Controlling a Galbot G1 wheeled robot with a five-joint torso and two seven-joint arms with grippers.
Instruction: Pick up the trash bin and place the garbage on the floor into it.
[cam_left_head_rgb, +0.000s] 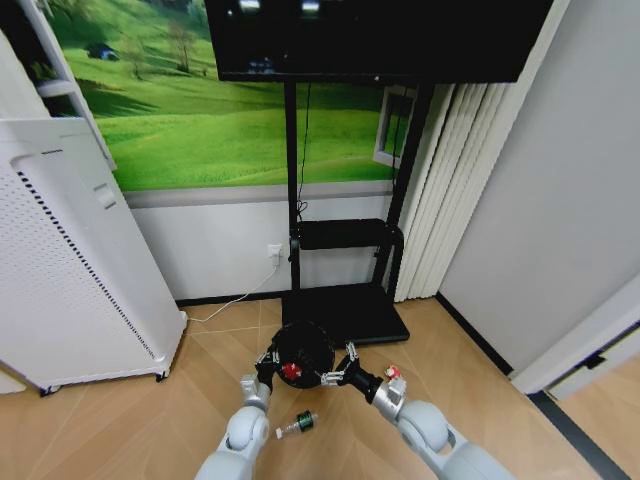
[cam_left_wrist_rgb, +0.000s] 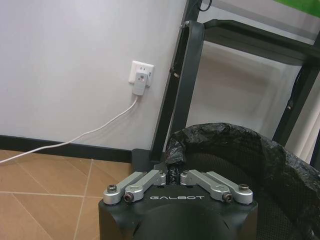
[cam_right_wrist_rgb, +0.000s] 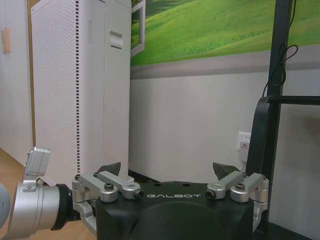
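The trash bin (cam_left_head_rgb: 305, 345), small, black and round with a black liner, is in front of the TV stand. My left gripper (cam_left_head_rgb: 266, 362) is shut on the liner at its rim (cam_left_wrist_rgb: 172, 167). Inside the bin lies a red-and-black can-like piece of garbage (cam_left_head_rgb: 291, 371). My right gripper (cam_left_head_rgb: 333, 377) hovers open at the bin's right rim, and its spread fingers (cam_right_wrist_rgb: 111, 169) hold nothing. A clear little bottle with a green label (cam_left_head_rgb: 297, 424) lies on the wooden floor between my two arms. A small red-and-white piece (cam_left_head_rgb: 393, 372) shows by my right wrist.
A tall white perforated appliance (cam_left_head_rgb: 70, 270) stands at the left. The black TV stand base (cam_left_head_rgb: 345, 312) lies right behind the bin, with a white cable (cam_left_wrist_rgb: 75, 137) running to a wall socket (cam_left_wrist_rgb: 140, 75). A wall and door frame (cam_left_head_rgb: 580, 345) close the right.
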